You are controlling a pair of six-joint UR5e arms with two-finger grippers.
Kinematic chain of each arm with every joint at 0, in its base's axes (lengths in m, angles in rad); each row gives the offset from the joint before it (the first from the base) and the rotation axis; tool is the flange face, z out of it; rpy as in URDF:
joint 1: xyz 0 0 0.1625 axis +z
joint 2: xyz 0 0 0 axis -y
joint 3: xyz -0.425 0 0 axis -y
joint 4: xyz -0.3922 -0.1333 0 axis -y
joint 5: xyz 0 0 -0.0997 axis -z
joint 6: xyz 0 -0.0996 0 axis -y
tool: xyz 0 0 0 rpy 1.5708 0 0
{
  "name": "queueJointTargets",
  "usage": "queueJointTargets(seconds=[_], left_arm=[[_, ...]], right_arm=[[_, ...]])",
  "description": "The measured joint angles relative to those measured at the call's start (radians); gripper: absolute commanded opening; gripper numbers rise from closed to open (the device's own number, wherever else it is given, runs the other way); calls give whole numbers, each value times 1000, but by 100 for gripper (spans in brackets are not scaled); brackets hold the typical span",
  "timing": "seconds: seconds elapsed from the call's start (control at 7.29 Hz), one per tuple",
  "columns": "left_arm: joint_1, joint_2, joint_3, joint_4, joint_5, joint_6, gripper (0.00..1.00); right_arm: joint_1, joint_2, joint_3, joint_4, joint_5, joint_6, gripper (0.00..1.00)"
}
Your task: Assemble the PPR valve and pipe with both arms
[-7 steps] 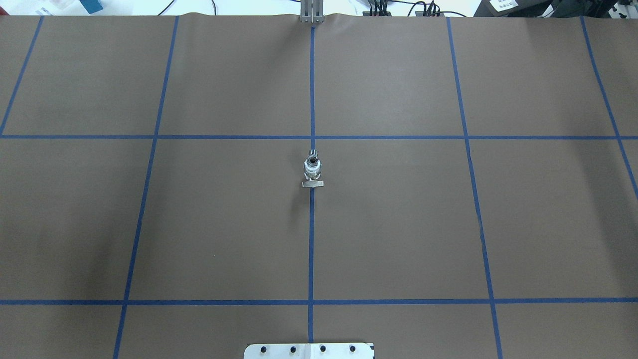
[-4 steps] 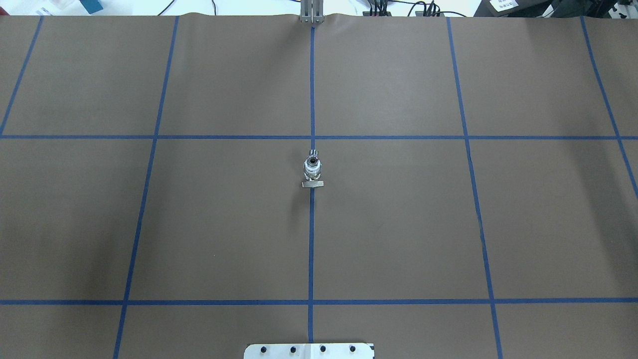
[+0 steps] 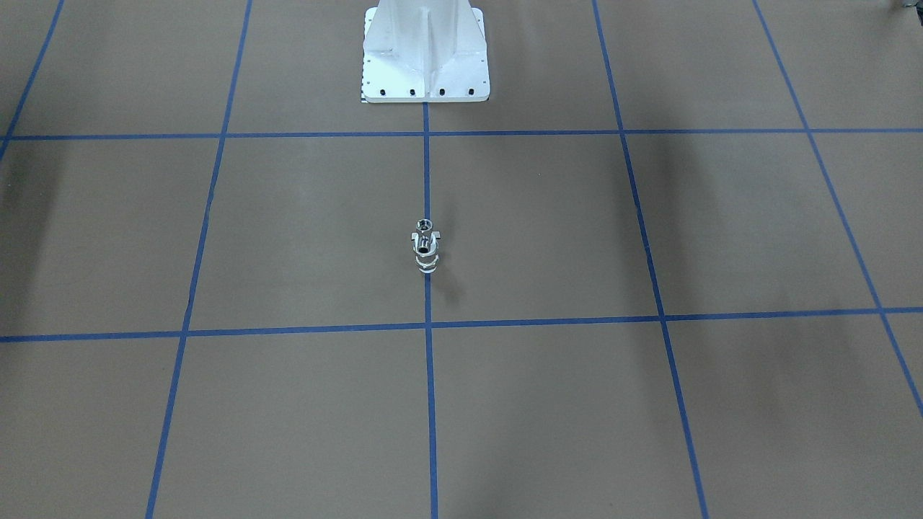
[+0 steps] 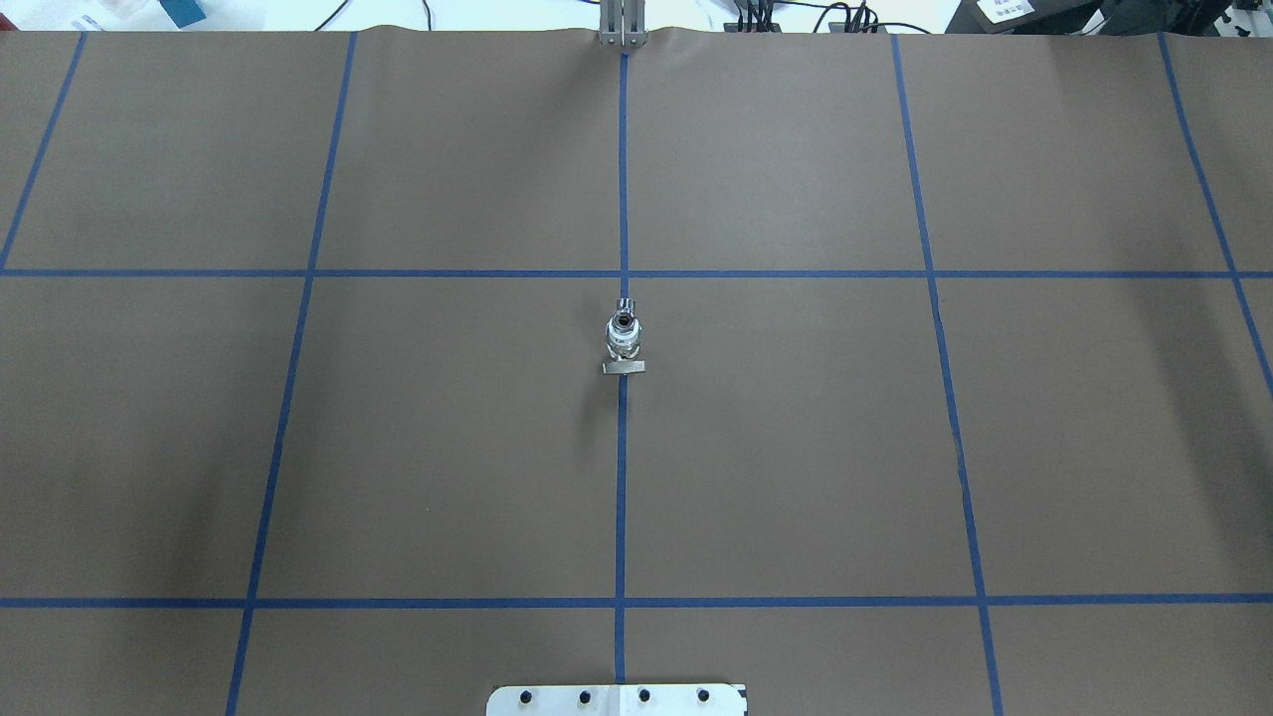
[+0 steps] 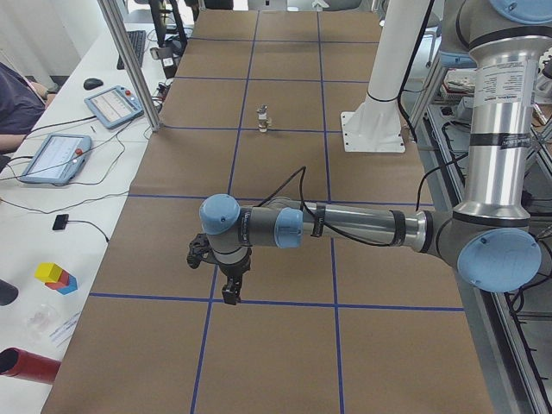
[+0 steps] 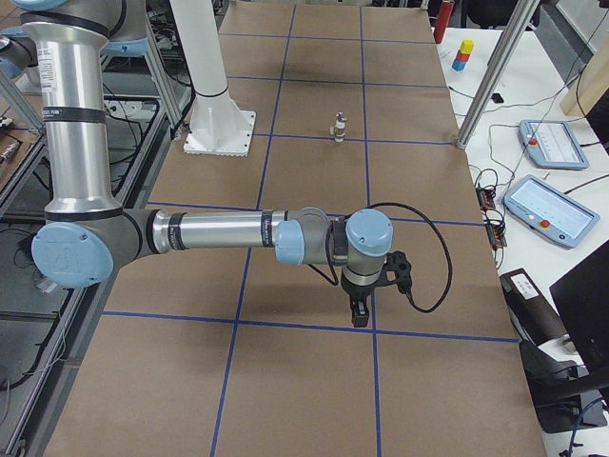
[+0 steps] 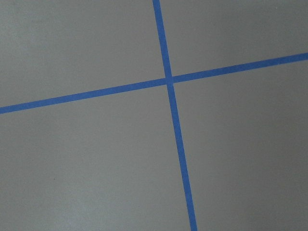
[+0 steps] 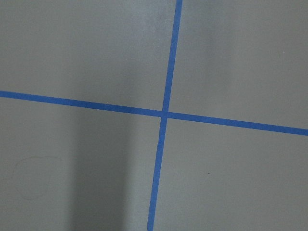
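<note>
The PPR valve (image 4: 625,346), with white bands and a grey lever, stands upright on the centre blue line. The chrome pipe (image 4: 623,320) sits on top of it, one dark opening facing up; the two look joined as one stack. The stack also shows in the front view, valve (image 3: 426,267) below and pipe (image 3: 425,226) above. It is small in the left view (image 5: 263,118) and the right view (image 6: 339,126). My left gripper (image 5: 229,293) and right gripper (image 6: 359,312) hang over bare table far from the stack. I cannot tell whether either is open or shut.
The white robot pedestal (image 3: 425,72) stands at the table's robot side. Blue tape lines (image 7: 168,79) cross the brown table cover. Beside the table are tablets (image 5: 53,157), coloured blocks (image 5: 56,276) and an aluminium post (image 5: 129,60).
</note>
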State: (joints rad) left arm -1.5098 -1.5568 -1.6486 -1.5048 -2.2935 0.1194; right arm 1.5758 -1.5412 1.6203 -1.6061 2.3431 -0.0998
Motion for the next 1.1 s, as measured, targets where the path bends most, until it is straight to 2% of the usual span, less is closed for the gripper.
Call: queueJointTargets(seconds=[1.1], left_arm=[[-2,9,-6,1,0,1,100]], right_arm=[[-13,6,2,0,18,2,99]])
